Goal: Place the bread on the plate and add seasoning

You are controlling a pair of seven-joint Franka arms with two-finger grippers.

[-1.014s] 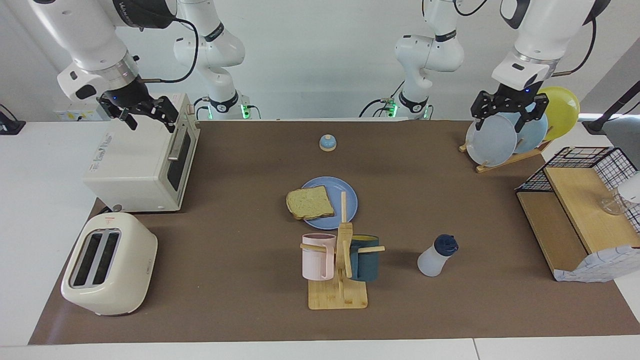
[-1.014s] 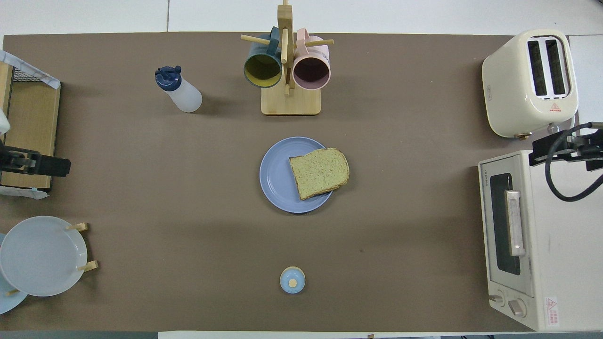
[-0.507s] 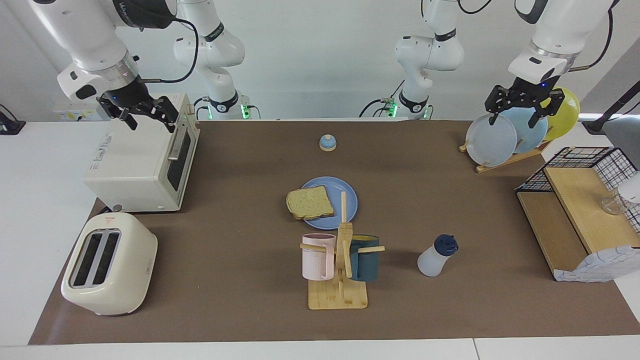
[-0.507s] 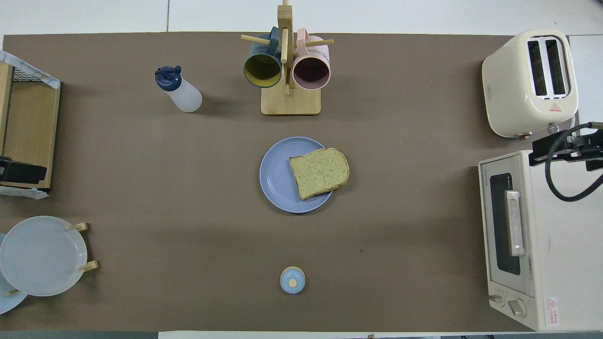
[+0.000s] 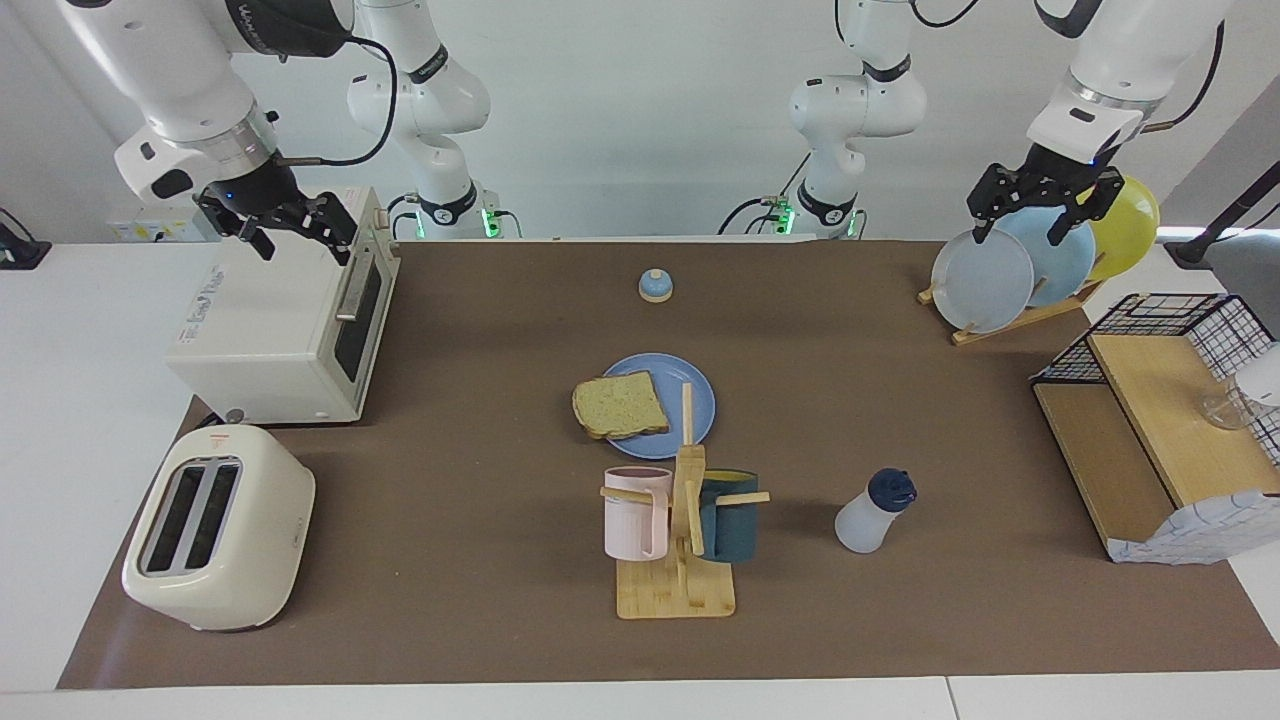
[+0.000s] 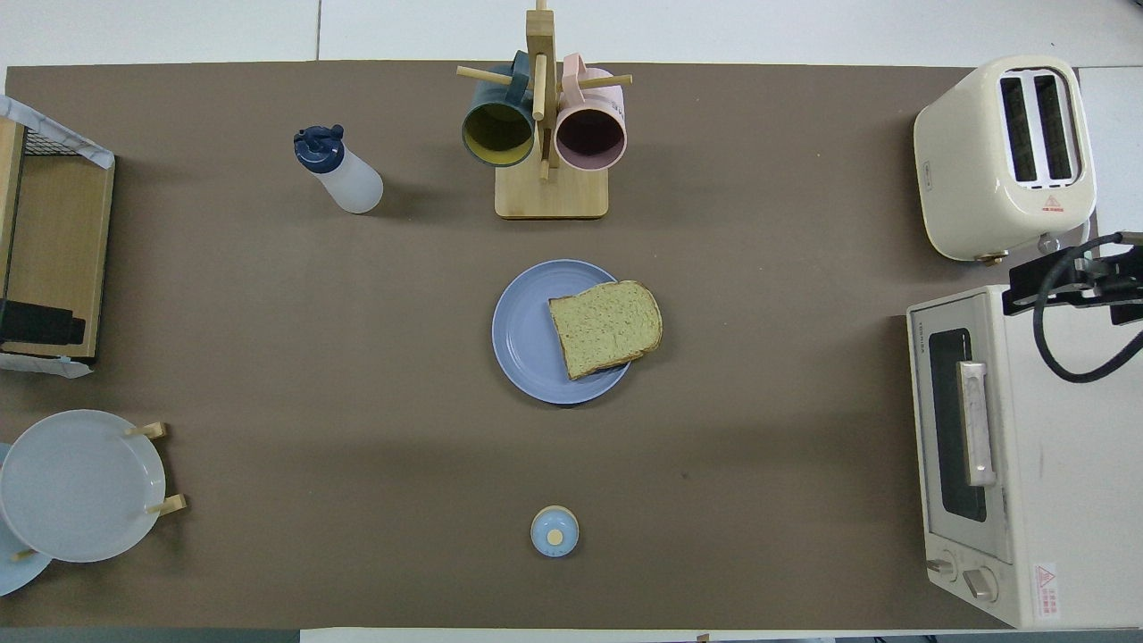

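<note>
The left gripper (image 5: pixel 1035 205) hangs in the air over the wooden rack of upright plates (image 5: pixel 985 275) at the left arm's end of the desk (image 5: pixel 480 520), its fingers spread wide and holding nothing. The right gripper (image 5: pixel 290 225) hovers over the top of the cream toaster oven (image 5: pixel 280 320) at the right arm's end, fingers likewise spread and empty.

The round flat medium-blue plate (image 5: pixel 690 385) lies mid-desk. The square slice of pale speckled bread with brown crust (image 5: pixel 620 405) rests on the plate, one corner overhanging the rim toward the right arm's end. The small translucent white seasoning bottle with a dark navy cap (image 5: pixel 873 512) stands upright on the desk, farther from the robots than the plate and toward the left arm's end, well apart from the plate.

The toaster oven carries dark lettering on its top and a word along its door frame, neither legible. The cream two-slot toaster (image 5: pixel 215 525) bears a small red warning triangle.
</note>
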